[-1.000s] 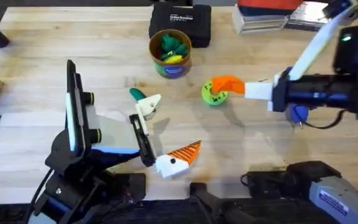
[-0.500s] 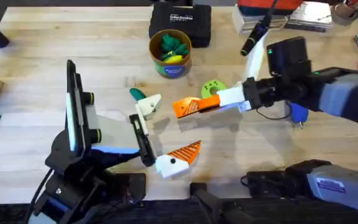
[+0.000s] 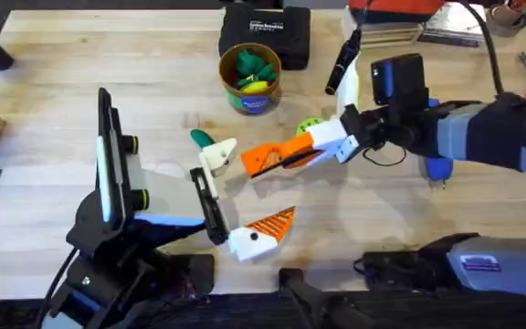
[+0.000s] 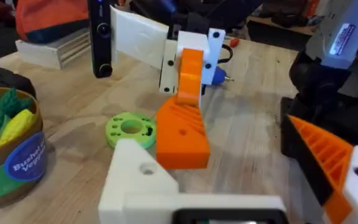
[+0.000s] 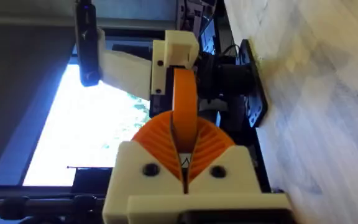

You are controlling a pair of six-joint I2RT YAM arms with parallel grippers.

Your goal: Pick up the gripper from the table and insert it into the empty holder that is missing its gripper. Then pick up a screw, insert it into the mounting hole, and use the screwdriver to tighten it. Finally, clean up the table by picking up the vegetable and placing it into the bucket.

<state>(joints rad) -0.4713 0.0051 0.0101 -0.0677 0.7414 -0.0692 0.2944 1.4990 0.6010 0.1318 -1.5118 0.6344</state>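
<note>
At the left, the left arm's own fingers stand wide apart and hold nothing: the bare white holder sits on one side and its one mounted orange finger well away on the other, nearer the bases, and neither has moved over the last second. The dark teal vegetable lies on the tabletop just beside the holder, where it was before, so the clean-up has not begun. The bucket behind it carries a bright green and a yellow toy. What has changed is in the middle. A second ago the loose orange gripper hung over the green ring-shaped disc, well to the right. It now points at the holder with only a small gap left, its broad ribbed end leading. The right gripper has swung in from the right with it. In the right wrist view its two ribbed pads are clamped together on the narrow end of the piece, with the holder straight ahead. In the left wrist view the piece hangs just beyond the holder, near but not touching. I judge the pick-up done and the insertion about to start, and lining the piece up with the mount looks like the delicate part. At the far right the blue screwdriver lies partly hidden under the right arm, untouched.
</note>
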